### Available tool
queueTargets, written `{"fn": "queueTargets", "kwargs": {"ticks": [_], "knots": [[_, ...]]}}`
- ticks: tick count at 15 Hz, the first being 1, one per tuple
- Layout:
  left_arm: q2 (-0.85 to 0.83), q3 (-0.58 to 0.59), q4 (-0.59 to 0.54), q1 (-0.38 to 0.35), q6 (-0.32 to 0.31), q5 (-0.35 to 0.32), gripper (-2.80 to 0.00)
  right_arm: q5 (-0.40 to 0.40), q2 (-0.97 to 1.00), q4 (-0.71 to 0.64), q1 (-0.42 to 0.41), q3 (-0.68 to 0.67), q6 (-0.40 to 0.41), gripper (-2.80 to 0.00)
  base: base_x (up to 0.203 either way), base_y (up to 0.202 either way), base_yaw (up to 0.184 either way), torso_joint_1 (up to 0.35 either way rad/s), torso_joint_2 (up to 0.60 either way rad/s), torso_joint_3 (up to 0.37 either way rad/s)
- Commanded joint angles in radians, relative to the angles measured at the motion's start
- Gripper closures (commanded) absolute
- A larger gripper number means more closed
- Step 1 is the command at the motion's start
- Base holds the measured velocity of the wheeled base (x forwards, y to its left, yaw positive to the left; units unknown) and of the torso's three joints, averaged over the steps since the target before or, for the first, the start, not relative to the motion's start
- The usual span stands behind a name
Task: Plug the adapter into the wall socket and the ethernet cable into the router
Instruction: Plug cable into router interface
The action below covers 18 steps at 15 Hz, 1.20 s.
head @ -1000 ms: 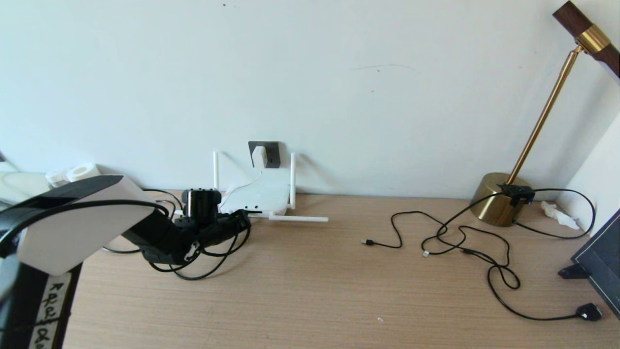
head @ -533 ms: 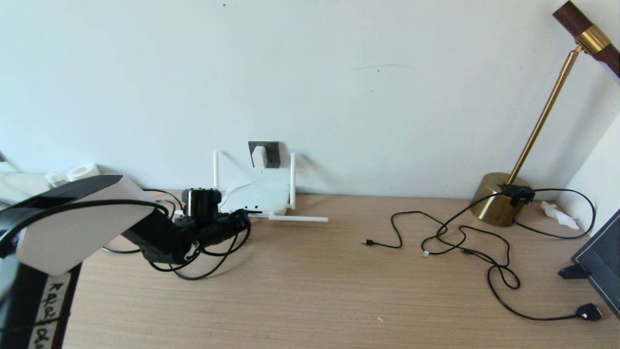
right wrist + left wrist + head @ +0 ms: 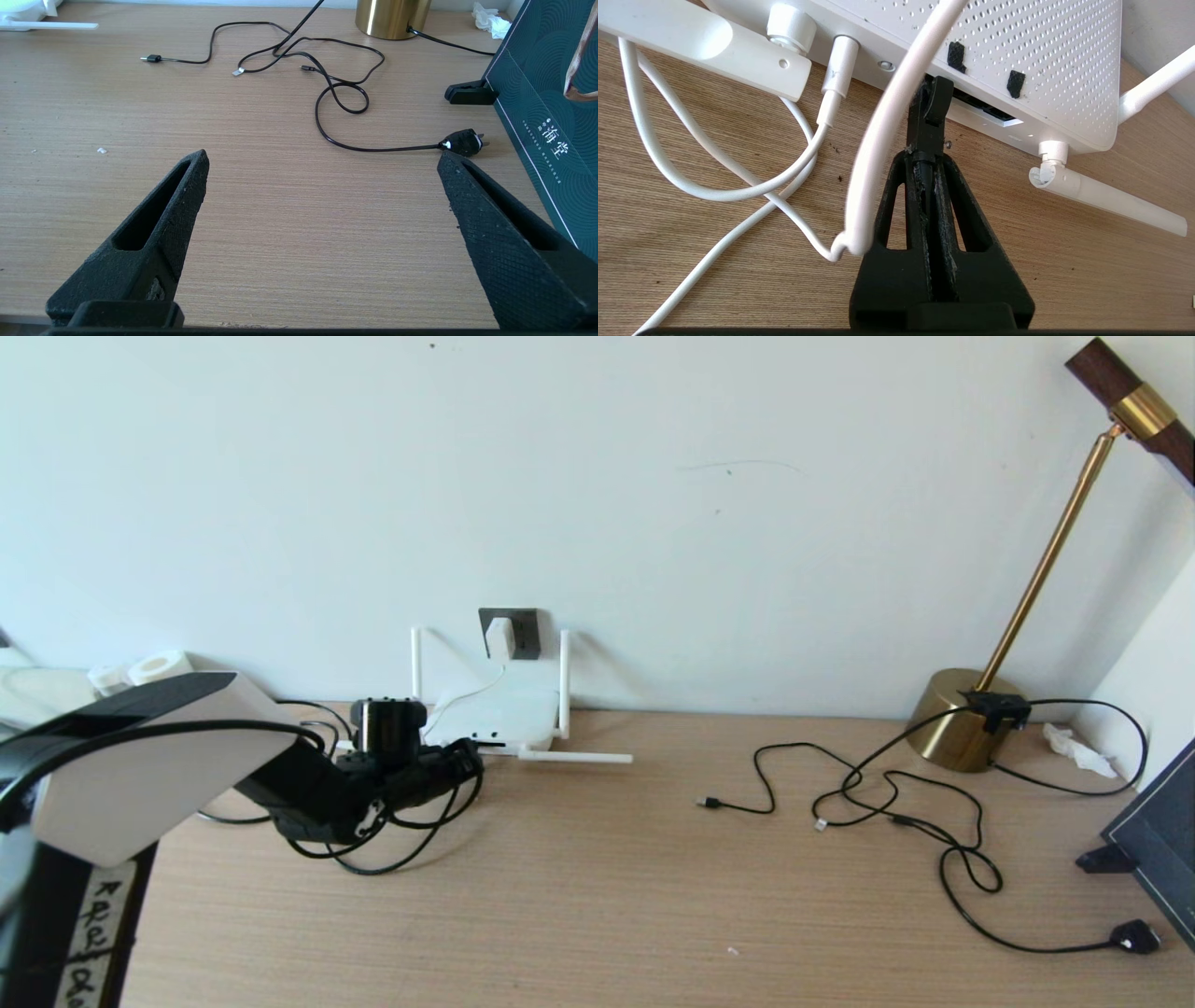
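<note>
Second half of the task in hand: small white rounded-square adapter [image 3: 499, 637] already seated in the dark grey square wall socket [image 3: 512, 632], directly above the flat white router with slim stick antennas [image 3: 490, 714], thin white cord [image 3: 882, 121] trailing down from it to that box. Left gripper [image 3: 930, 100] low on the wooden desk [image 3: 653, 877], right at the router's near port edge, pincer narrow, nearly shut on the small black plug of the thick black ethernet cable [image 3: 392, 845]; in the left wrist view the plug's tip at the mouth of a dark port slot [image 3: 983, 112], whether fully home or only part-way in cannot be told. Rest of the black cable looped on the desk in front of the router, around the left arm. Right gripper [image 3: 322, 200] parked well to the right of the router, pincer wide, holding nothing, above bare desk near thinner black cables [image 3: 327, 79] and the brass lamp base [image 3: 962, 719]. Likely next: a straight, short push toward the router along the slot's axis until the latch catches, with care that the light box does not slide back toward the wall; then release and a clean withdrawal without snagging the white cord lying across the fingers.
</note>
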<state>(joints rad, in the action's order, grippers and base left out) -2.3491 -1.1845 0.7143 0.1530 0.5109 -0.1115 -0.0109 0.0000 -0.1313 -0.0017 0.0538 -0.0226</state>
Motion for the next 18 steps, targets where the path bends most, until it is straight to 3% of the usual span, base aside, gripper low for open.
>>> {"fn": "queueTargets", "kwargs": {"ticks": [1,18], "knots": [[0.001,-0.004,0.005,-0.006,0.003,0.0,0.0,0.0,0.002,-0.001,0.0,0.0,0.0,-2.8,0.0,0.0,0.0,0.0,0.0,0.0],[-0.002,-0.018,-0.016,-0.023,-0.011,-0.002,0.0,0.0,0.002,-0.001,0.0,0.0,0.0,-2.8,0.0,0.0,0.0,0.0,0.0,0.0]]}}
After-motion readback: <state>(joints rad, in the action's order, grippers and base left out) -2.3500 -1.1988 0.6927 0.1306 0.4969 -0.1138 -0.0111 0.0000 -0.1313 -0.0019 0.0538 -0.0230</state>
